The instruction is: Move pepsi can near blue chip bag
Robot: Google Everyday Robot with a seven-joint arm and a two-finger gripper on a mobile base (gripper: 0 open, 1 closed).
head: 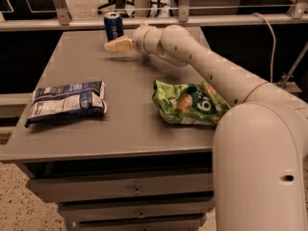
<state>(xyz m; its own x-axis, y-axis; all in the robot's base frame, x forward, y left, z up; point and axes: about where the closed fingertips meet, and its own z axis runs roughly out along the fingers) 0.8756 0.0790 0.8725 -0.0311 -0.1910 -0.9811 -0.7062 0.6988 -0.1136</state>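
The pepsi can (113, 26) stands upright at the far edge of the grey table (130, 124), left of centre. The blue chip bag (66, 102) lies flat on the table's left side, towards the front. My gripper (111, 45) is at the end of the white arm that reaches across from the right. It hovers just in front of the can and slightly below it in the picture, with its pale fingers pointing left. It holds nothing that I can see.
A bright green snack bag (190, 103) lies on the right part of the table, under my forearm. A metal rail (192, 19) runs behind the table. Drawers (137, 189) sit below the tabletop.
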